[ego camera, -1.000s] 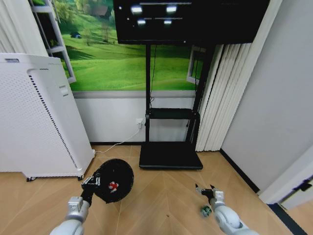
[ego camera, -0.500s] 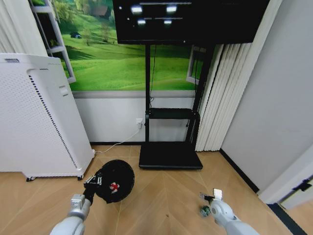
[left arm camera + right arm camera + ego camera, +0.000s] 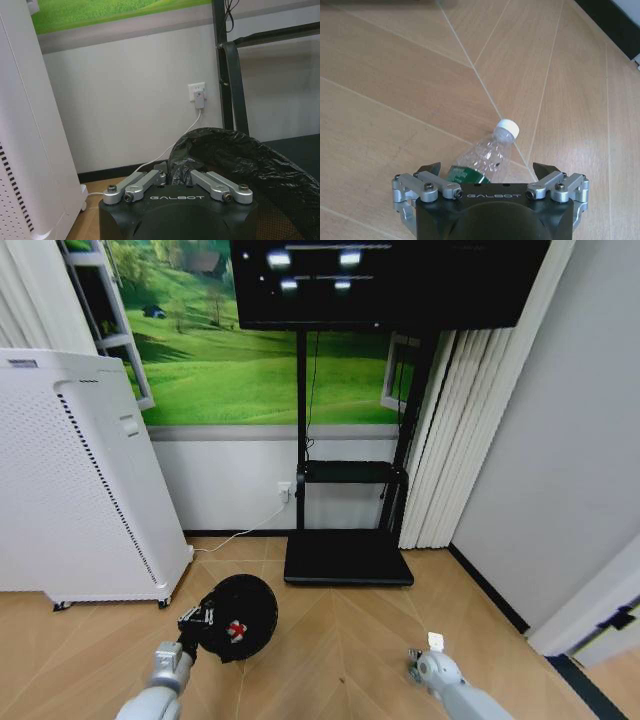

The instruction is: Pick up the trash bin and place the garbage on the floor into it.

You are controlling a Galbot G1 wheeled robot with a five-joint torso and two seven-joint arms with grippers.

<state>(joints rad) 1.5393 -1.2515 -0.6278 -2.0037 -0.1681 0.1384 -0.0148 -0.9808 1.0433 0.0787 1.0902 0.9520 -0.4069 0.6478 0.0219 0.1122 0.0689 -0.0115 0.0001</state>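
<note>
The black trash bin [image 3: 240,612] hangs tilted just above the floor, its mouth facing me, with a red-and-white piece of garbage [image 3: 237,629] inside. My left gripper [image 3: 197,622] is shut on its bag-lined rim [image 3: 220,142], and the left wrist view shows the fingers [image 3: 135,184] closed against the black liner. At lower right, my right gripper [image 3: 420,662] is down at the floor. In the right wrist view it [image 3: 487,169] stands open around a small clear bottle [image 3: 487,156] with a white cap and green label, lying on the wood floor.
A tall white perforated appliance [image 3: 75,480] stands on the left. The black TV stand base [image 3: 348,560] sits straight ahead against the wall, and white curtains [image 3: 455,440] and a grey wall close off the right. A white cord runs from a wall outlet [image 3: 199,94].
My right gripper has dropped down over the bottle, which is now covered in the head view. The left arm has carried the bin slightly right and lower.
</note>
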